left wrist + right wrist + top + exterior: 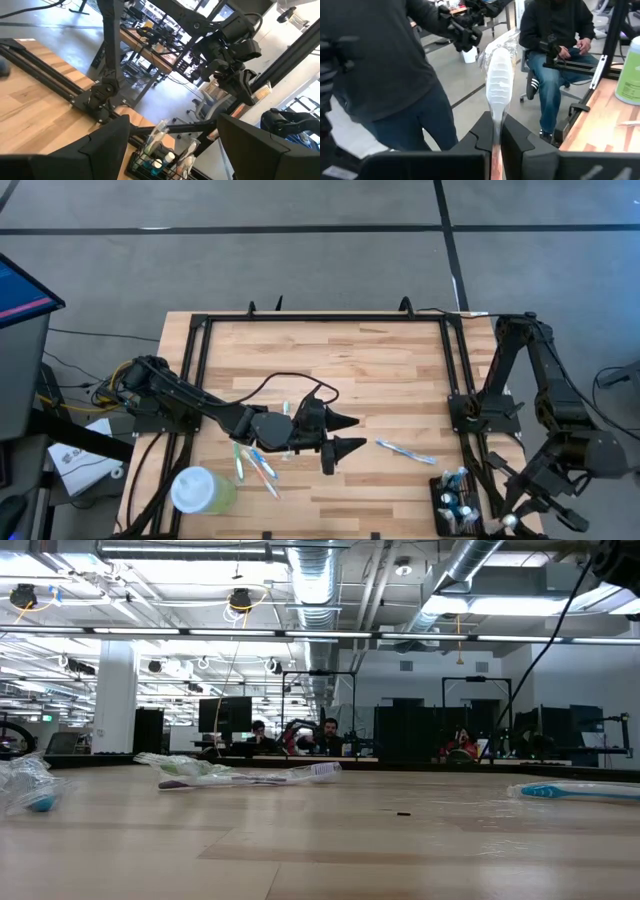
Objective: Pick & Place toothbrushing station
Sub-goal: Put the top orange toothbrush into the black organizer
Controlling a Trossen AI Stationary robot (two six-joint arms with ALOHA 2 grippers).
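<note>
The toothbrushing station [455, 502], a small black holder with several brushes standing in it, sits at the table's near right corner; the left wrist view shows it [159, 161] ahead. My left gripper [345, 435] hovers open over the table's middle, pointing level toward the right, with nothing between its fingers [107, 145]. My right gripper [495, 132] is off the table's right near corner [515, 515], shut on a wrapped toothbrush [499, 82]. Loose wrapped toothbrushes lie flat on the wood [405, 451] [255, 462]. My right gripper pinches the wrapped toothbrush by its handle [495, 150] between the two fingers. The brush runs along the fingers and sticks out past their tips, its white head end [500, 70] free in the air inside the clear wrap, lifted clear of the table.
A pale green cup with a white lid [200, 490] stands at the near left. The black frame rails [452, 380] run along the table's sides. People stand and sit beyond the table's edge [555, 30]. Bare wood lies across the far half [330, 355].
</note>
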